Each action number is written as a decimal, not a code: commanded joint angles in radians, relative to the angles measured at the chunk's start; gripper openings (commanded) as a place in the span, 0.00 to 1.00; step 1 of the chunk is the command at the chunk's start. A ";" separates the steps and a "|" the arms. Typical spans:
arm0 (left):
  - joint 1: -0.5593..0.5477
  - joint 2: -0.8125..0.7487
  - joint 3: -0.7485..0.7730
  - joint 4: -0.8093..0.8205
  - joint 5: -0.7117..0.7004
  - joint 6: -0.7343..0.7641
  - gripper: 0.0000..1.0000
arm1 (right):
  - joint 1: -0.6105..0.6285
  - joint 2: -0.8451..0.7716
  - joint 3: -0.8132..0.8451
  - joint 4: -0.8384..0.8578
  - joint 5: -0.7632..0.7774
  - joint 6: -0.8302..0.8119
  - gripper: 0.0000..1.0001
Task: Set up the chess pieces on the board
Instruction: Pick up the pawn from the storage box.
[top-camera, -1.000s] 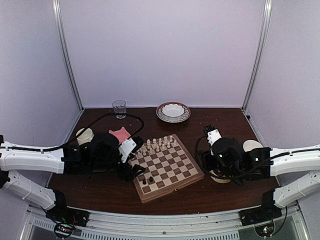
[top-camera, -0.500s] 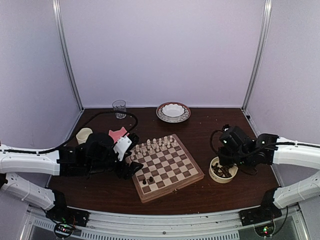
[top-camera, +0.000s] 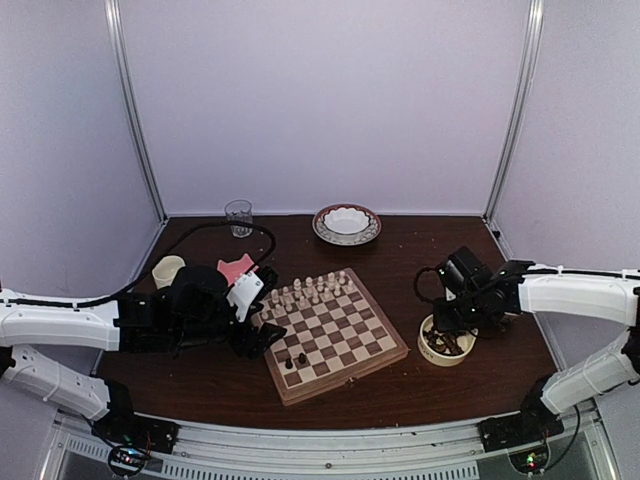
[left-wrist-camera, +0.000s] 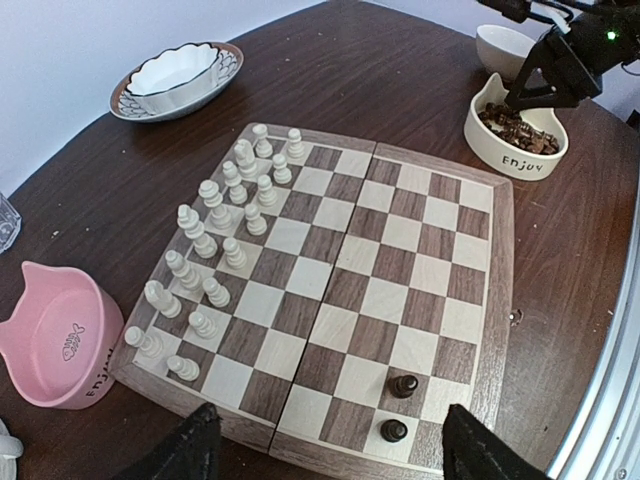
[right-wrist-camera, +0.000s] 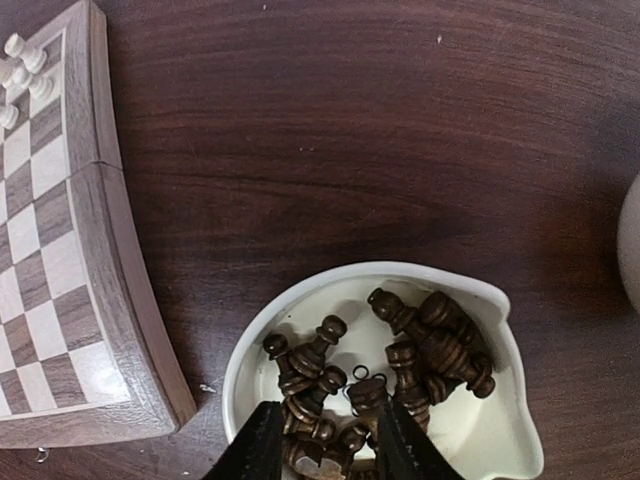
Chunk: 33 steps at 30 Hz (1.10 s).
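Right wrist view: the right gripper (right-wrist-camera: 325, 432) has dropped over the bowl (right-wrist-camera: 380, 272), jaws narrowing around chess pieces (right-wrist-camera: 440, 345) beneath it. I cannot tell if it grips one; another pickup seems underway.

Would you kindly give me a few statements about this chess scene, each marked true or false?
1. Two dark chess pieces stand on the board. True.
2. The cream bowl is empty. False: it holds a heap of dark pieces.
3. The right gripper hangs over the pink bowl. False: it reaches into the cream bowl.
4. The left gripper is open, with nothing between its fingers. True.
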<state>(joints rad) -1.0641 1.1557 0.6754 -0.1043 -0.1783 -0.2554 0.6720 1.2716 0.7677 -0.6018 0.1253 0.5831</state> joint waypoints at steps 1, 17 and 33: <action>-0.006 0.002 0.007 0.042 0.002 -0.007 0.76 | -0.039 0.100 -0.010 0.095 -0.092 0.074 0.28; -0.006 -0.002 0.010 0.033 0.003 -0.009 0.76 | -0.051 0.294 0.015 0.181 -0.117 0.192 0.29; -0.006 -0.001 0.012 0.028 0.001 -0.007 0.76 | -0.048 -0.005 -0.020 0.057 -0.012 0.041 0.15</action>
<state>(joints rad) -1.0641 1.1557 0.6754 -0.1055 -0.1787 -0.2558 0.6258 1.3357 0.7788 -0.5125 0.0757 0.6888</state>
